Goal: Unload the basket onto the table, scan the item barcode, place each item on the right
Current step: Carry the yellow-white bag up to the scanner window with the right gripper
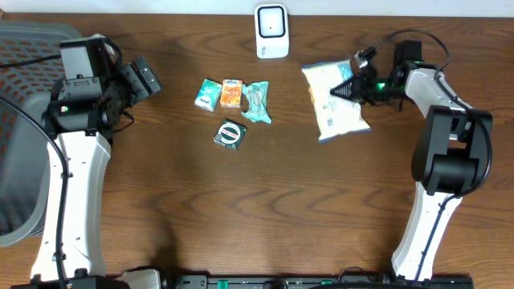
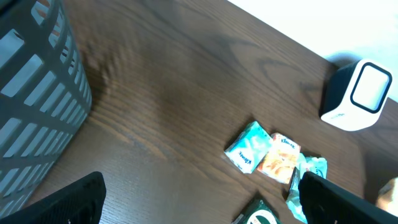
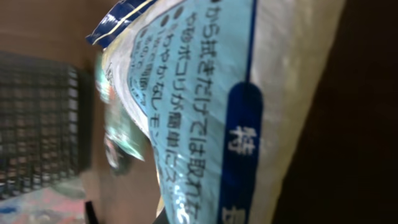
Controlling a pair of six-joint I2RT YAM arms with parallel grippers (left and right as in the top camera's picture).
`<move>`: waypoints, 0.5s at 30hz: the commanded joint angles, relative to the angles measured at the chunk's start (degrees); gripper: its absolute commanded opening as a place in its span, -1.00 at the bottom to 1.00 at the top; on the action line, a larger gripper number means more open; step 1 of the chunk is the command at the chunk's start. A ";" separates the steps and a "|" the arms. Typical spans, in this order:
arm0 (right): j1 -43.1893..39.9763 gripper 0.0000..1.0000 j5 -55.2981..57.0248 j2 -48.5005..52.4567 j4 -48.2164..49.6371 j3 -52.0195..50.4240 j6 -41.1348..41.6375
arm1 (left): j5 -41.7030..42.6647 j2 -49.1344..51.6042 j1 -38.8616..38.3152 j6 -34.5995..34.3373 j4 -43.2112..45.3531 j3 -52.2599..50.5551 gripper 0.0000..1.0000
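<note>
Two arms stand at the near edge of the table (image 1: 265, 217), one at each side. The left arm (image 1: 76, 185) runs straight away from its base along the left side, beside the grey basket (image 1: 20, 136), then bends at the top so that its wrist points right. The left gripper (image 1: 147, 78) hangs over bare wood with its claw spread wide and nothing in it. In the left wrist view its two fingers (image 2: 74, 202) sit in the bottom corners, well apart.

The right arm (image 1: 438, 201) leans away from its base, folds at a dark elbow and reaches left, with the wrist low over the table.

Nearest in the middle lies a green tin (image 1: 230, 134). Just beyond it, in a row, are a teal pack (image 1: 207, 95), an orange pack (image 1: 232, 93) touching it, and a teal wrapper (image 1: 257, 102) beside that.

To the right of the row lies the bag (image 1: 341, 119), white and pale blue, well apart from the small items. The right gripper (image 1: 341, 91) comes in from the right over its upper half, claw pressed together and pinching the film. The right wrist view is filled by the bag's printed face, very close. Whether the bag is off the wood I cannot tell.

Farthest, at the table's back edge, stands the white scanner (image 1: 271, 30), left of the bag and apart from it
</note>
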 commanded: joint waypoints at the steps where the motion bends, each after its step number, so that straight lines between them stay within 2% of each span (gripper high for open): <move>1: -0.20 -0.98 -9.20 -7.34 5.55 0.46 9.05 | -0.76 0.15 0.09 0.15 -0.13 0.20 0.96; 8: 2.62 -0.98 -9.01 -16.02 27.69 0.46 24.87 | -0.76 0.15 0.09 0.15 -0.13 0.20 0.96; 9: 3.85 -0.98 -8.17 -17.51 34.99 0.46 31.08 | -0.76 0.15 0.09 0.15 -0.13 0.20 0.95; 11: 5.29 -0.98 -5.75 -18.53 41.68 0.46 38.77 | -0.76 0.15 0.09 0.15 -0.13 0.20 0.96; 15: 8.81 -0.97 0.57 -18.88 50.45 0.46 57.66 | -0.76 0.15 0.09 0.15 -0.13 0.20 0.95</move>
